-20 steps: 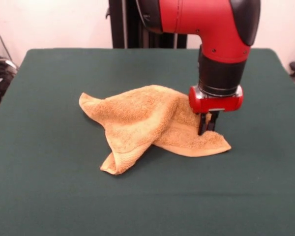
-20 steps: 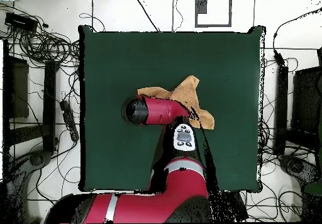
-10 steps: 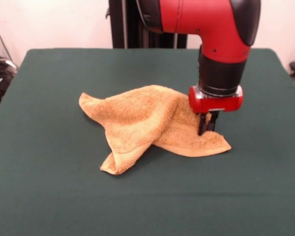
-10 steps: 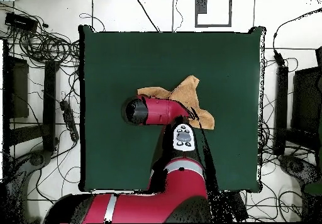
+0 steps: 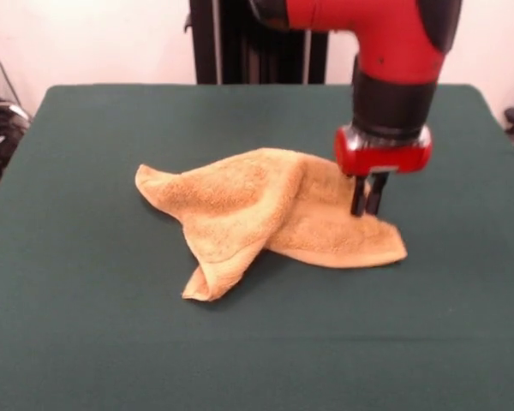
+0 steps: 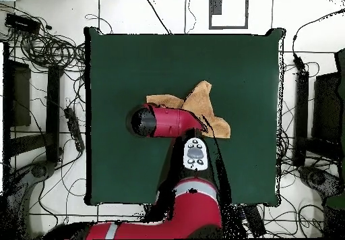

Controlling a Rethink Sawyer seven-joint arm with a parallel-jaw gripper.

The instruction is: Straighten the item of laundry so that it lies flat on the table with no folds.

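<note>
The orange-tan towel (image 5: 248, 210) lies crumpled in the middle of the dark green table (image 5: 94, 342). One fold runs diagonally down to a corner at the front left, and a flatter flap spreads to the right. My gripper (image 5: 367, 211) stands upright over that right flap, its two dark fingers close together and pinching the cloth near its back edge. In the overhead view the towel (image 6: 201, 101) shows partly beside the red arm (image 6: 168, 121), on the table (image 6: 249, 69); the arm hides the gripper there.
The robot's black pedestal (image 5: 218, 43) stands behind the table's far edge. Cables and equipment (image 6: 47, 55) lie on the floor around the table. Green cloth stretches wide on every side of the towel.
My gripper has risen a little and shifted slightly right. The towel has followed: its right flap is pulled a little to the right and its front-left corner has drawn in.
</note>
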